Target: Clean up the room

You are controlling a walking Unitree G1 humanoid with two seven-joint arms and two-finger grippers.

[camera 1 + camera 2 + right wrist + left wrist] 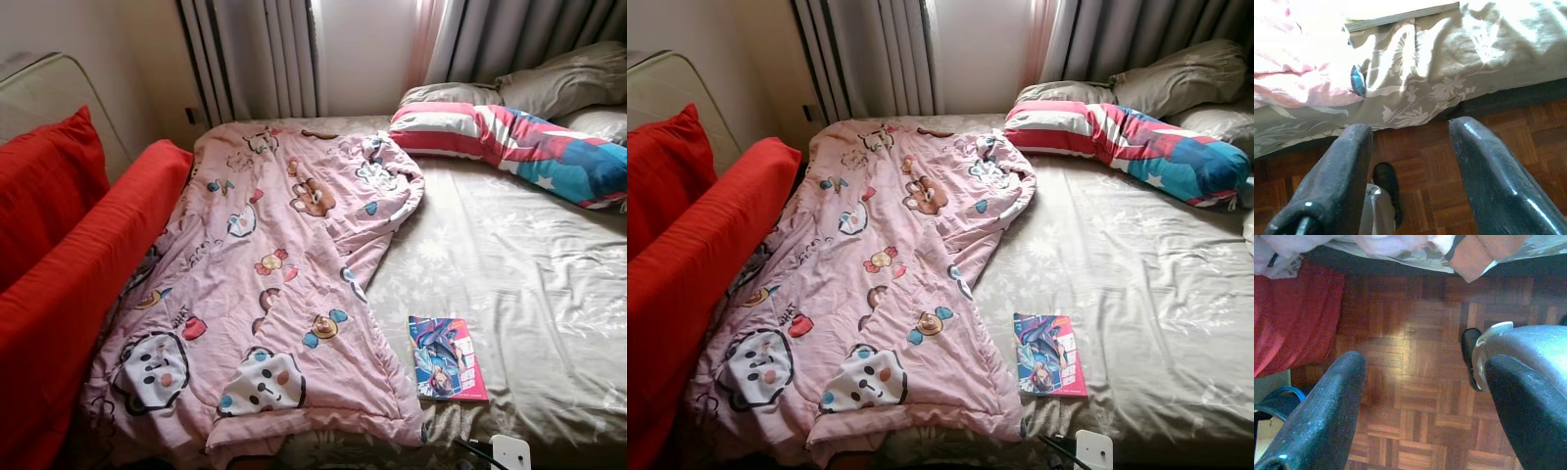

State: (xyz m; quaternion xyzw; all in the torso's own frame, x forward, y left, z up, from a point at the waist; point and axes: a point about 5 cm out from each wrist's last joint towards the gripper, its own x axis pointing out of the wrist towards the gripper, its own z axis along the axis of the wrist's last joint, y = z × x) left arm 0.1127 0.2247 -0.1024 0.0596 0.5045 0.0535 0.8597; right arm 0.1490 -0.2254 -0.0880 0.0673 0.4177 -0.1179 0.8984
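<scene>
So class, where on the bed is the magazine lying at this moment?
The magazine lies flat on the grey-brown bedsheet near the bed's foot edge, just right of the pink cartoon blanket.

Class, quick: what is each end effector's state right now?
Left end effector: open, holding nothing, above the wooden floor.
Right end effector: open, holding nothing.

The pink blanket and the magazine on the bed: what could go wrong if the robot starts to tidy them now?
1. The magazine lies right beside the pink blanket near the foot edge of the bed; pulling the blanket may drag it onto the floor.
2. The left gripper and right gripper hang open low over the wooden floor; lifting them may catch the overhanging blanket.
</scene>
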